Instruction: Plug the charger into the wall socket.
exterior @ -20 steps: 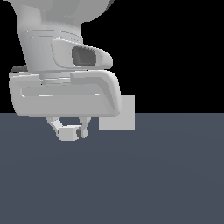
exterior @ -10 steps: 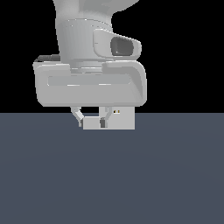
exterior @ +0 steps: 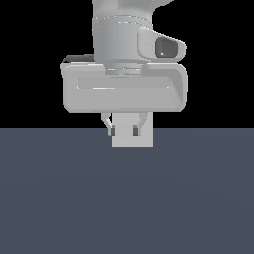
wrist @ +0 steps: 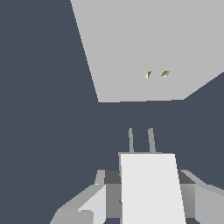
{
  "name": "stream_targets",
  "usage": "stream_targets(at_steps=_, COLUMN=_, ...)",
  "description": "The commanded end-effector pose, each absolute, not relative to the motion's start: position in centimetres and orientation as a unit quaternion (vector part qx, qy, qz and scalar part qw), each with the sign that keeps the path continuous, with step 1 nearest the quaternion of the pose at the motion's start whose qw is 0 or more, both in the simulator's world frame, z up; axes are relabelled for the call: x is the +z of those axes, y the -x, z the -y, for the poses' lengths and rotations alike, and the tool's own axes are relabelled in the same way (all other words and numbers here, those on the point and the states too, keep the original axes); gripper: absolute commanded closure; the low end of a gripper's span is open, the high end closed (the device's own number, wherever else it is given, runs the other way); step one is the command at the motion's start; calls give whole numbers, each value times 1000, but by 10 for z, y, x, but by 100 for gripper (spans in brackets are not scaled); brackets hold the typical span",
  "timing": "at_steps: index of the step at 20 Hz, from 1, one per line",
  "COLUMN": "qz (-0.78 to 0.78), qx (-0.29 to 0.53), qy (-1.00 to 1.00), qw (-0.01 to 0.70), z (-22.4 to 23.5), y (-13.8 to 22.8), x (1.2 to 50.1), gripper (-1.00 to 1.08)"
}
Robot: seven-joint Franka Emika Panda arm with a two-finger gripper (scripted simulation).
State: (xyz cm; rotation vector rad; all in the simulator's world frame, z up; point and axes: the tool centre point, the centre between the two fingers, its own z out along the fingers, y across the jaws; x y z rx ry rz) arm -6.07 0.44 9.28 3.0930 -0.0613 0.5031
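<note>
Lineup time! Held the charger (wrist: 151, 188) pinched in the gripper (wrist: 146, 194), fingers (wrist: 94, 199) pressed onto its two side faces at the rear half, front end left free. Pointed the two grey prongs (wrist: 141, 140) straight out ahead toward the wall socket (wrist: 144, 48). Stood apart from the plate, though: showed dark floor (wrist: 52, 109) between prong tips and plate in the wrist view, no touch yet. Sat the twin holes (wrist: 156, 74) a shade off the prongs' line in that view, so looked in need of a small sideways trim before the push, as a judgement only.

From the exterior view, hung the gripper (exterior: 123, 130) low and squarely in front of the wall socket (exterior: 132, 141), itself upright near the floor's far edge, about midway along it. Could not tell the block from the plate behind it there; same pale tone.

Handling? Looked like a small, rigid, light block: nothing to crush, nothing to sag. Smooth flat faces, though, so likely to slip or twist back in the pinch if pushed in crooked. Best taken just so, across the flat sides, well behind the prongs. Thin prongs the weak spot: probably apt to jam on the plate's face if driven off-centre. Called for a slow, straight, square push.
</note>
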Motion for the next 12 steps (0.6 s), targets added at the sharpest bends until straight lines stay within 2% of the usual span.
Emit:
stream_targets(at_steps=1, qz=13, qx=160, qy=-987, qw=2, z=1, y=59, x=95, gripper=108)
stream_targets(at_steps=12, qz=1, qx=159, qy=-987, qw=0, z=13, y=55, x=100, gripper=108)
